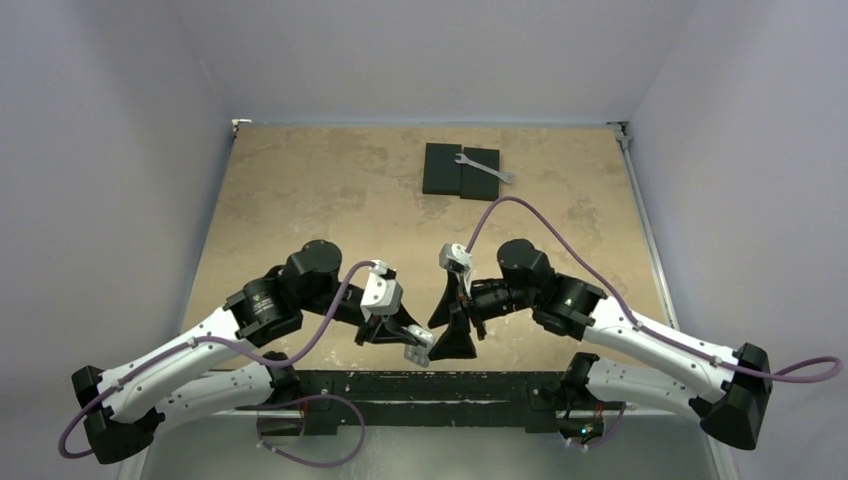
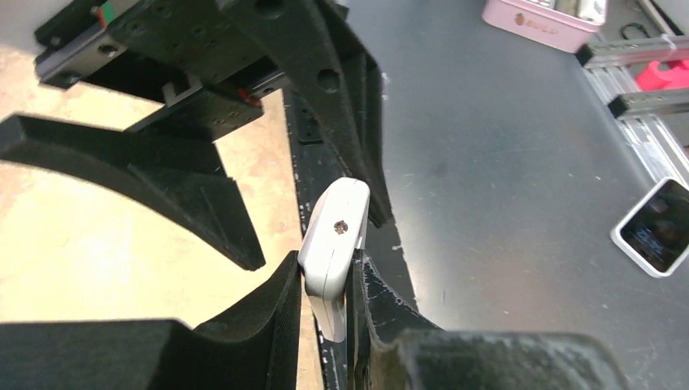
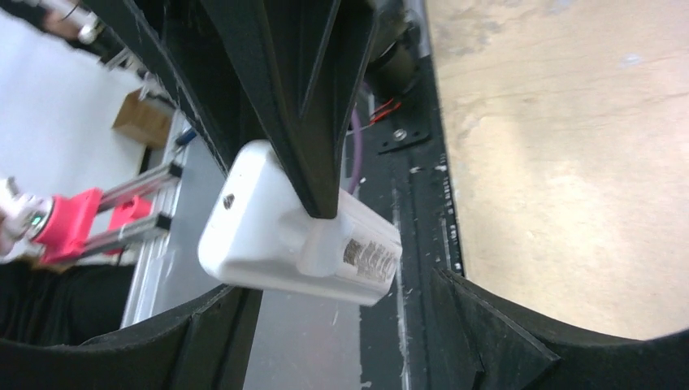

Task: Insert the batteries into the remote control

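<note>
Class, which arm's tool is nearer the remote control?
Left. The left tool is clamped on the remote control. The right tool is open close beside it, not gripping.

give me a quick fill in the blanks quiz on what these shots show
1. The left gripper clamps the remote control, whose casing is ___ in colour.
2. The right gripper has its jaws wide ___.
3. At the far side of the table, the silver wrench lies on top of two flat ___ blocks.

Missing words: white; open; black
</note>
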`<state>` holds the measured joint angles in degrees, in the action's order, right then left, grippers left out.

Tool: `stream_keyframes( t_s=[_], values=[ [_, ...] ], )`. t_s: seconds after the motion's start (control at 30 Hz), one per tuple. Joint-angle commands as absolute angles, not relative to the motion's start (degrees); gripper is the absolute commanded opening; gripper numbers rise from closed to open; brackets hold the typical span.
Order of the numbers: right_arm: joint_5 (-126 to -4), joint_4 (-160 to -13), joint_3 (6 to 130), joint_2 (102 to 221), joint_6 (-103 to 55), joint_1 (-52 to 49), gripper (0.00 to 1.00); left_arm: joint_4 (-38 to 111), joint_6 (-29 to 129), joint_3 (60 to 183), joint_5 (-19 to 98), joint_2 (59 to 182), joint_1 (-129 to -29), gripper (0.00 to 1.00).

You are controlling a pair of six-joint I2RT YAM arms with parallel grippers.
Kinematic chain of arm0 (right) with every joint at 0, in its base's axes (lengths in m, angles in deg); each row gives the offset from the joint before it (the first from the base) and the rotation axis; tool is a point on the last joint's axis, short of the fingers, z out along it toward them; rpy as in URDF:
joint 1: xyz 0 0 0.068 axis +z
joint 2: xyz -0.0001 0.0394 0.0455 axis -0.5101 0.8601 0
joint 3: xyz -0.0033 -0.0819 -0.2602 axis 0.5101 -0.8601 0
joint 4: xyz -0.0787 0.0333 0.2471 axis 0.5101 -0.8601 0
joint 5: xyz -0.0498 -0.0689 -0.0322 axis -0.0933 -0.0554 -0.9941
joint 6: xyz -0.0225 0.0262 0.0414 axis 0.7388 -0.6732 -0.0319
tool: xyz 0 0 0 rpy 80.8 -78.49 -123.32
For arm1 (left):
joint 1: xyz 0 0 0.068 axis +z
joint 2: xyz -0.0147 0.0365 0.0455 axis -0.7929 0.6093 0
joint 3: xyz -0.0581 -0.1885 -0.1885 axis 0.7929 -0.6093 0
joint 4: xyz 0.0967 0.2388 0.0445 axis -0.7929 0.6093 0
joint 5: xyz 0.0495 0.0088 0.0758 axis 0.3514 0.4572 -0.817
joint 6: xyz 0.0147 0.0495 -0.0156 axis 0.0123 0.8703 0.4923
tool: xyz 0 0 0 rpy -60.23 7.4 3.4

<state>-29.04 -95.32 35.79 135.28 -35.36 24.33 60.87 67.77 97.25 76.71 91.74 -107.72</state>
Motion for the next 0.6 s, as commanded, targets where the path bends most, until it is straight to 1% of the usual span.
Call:
stream_keyframes(
  t_s=[0.0,0.2,0.57],
  values=[
    [-40.27,-95.50,36.69,132.24,-34.15,23.58,0.84,58.38,66.07,98.14,69.77,92.99,-107.83,0.00],
    [-49.36,-98.43,35.75,129.96,-34.34,23.47,0.84,55.29,60.32,96.32,59.94,92.83,-107.75,0.00],
    [-54.93,-100.04,33.18,125.89,-34.59,23.47,0.86,42.97,47.56,90.17,50.42,93.29,-107.75,0.00]
  ],
)
